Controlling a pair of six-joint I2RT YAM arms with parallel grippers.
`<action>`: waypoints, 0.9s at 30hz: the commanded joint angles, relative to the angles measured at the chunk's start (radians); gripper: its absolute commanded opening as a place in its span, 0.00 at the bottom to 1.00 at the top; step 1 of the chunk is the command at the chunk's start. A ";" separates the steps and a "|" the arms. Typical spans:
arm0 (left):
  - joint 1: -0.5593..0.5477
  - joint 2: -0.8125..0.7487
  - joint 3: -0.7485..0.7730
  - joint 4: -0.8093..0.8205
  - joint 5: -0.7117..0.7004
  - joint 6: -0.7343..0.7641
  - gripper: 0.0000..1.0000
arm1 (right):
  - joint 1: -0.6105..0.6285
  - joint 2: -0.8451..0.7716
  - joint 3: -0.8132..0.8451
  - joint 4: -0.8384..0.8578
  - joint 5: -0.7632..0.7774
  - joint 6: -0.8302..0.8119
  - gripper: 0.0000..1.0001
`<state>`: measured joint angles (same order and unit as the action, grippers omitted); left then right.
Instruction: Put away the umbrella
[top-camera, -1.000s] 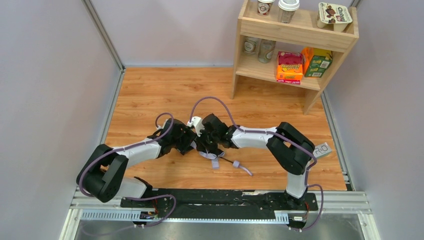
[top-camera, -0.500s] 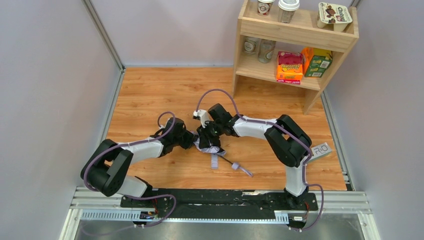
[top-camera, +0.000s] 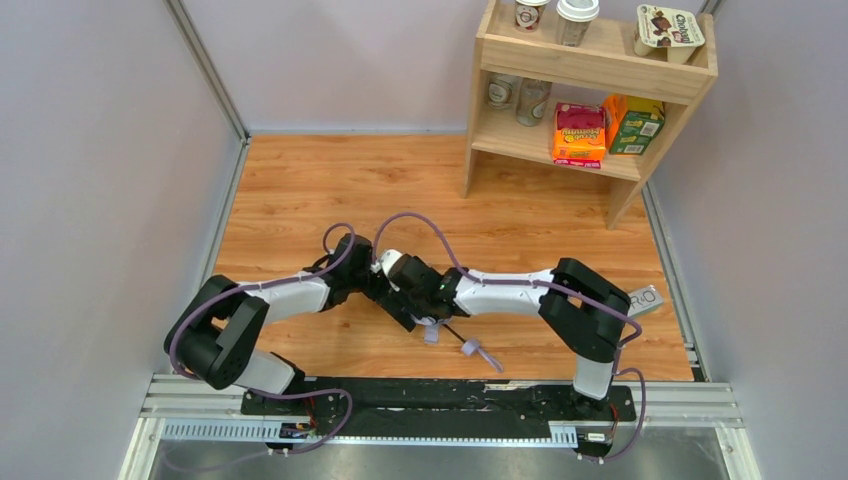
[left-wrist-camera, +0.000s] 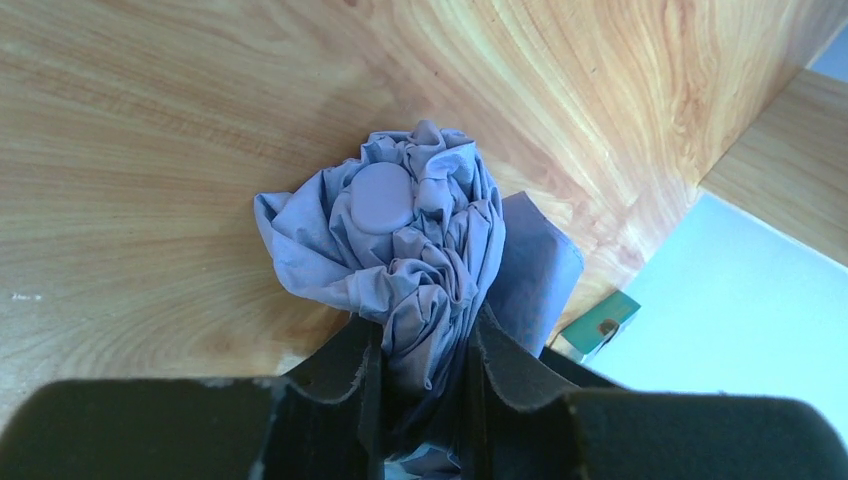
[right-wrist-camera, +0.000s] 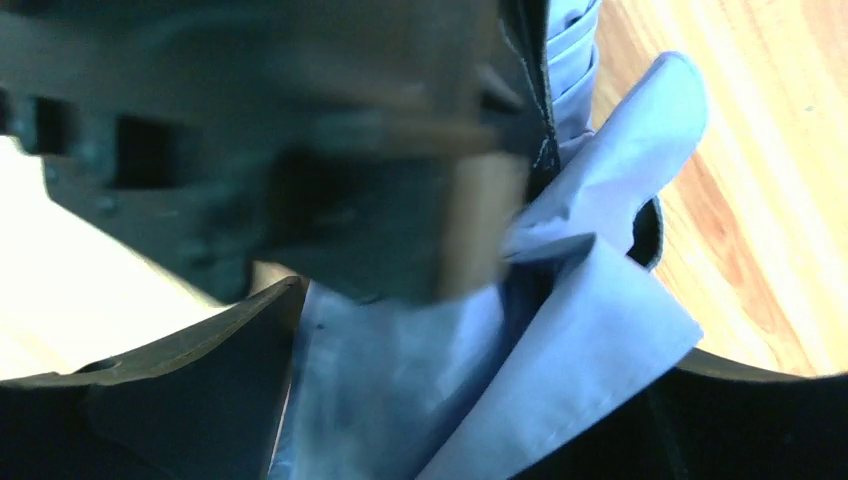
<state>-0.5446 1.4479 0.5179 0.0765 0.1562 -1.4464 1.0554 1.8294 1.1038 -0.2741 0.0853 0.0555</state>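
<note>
- In the middle of the wooden table (top-camera: 300, 190), close to its near edge, the umbrella (top-camera: 432, 322) is found, folded up and lying low under the two grippers.
- From the top view, only a small part of it is seen. A thin black shaft (top-camera: 452, 334) is stuck out toward the near right, and a pale strap tab (top-camera: 478, 350) is laid at its end.
- The left gripper (top-camera: 372, 282) is stretched out over the table from the left side.
- In the left wrist view, the bunched cloth (left-wrist-camera: 400, 250) is pinched between two black fingers (left-wrist-camera: 355, 365). The gap is kept narrow and the cloth is squeezed tight in it.
- A small round cap (left-wrist-camera: 382, 197) is seen in the middle of the bunch, with folds of cloth around it.
- The right gripper (top-camera: 405, 298) is placed just beside the left one, right over the umbrella. Whether the two grippers are touching cannot be told.
- In the right wrist view, its fingers (right-wrist-camera: 190, 400) are held wide apart, and pale folds of cloth are spread between them.
- A blurred black shape is seen very close in that view, too fuzzy to be named.
- A wooden shelf (top-camera: 590, 60) is stood at the far right corner, well apart from the umbrella.
- Cups (top-camera: 576, 18) are kept on its top board, and an orange box (top-camera: 580, 134) and a green box (top-camera: 634, 124) are kept on its lower board.
</note>
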 joint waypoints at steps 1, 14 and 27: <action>-0.015 0.077 -0.036 -0.395 -0.017 0.067 0.00 | 0.098 0.028 0.024 0.004 0.371 0.024 0.88; -0.015 0.029 -0.042 -0.380 -0.012 0.089 0.03 | 0.094 0.142 0.001 0.056 0.452 0.046 0.00; -0.015 -0.075 -0.098 -0.261 -0.113 0.250 0.81 | -0.267 0.163 -0.013 0.039 -0.769 0.032 0.00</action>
<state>-0.5266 1.3411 0.4683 0.0402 0.0517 -1.3930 0.9447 1.8641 1.1099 -0.1337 -0.2131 0.0071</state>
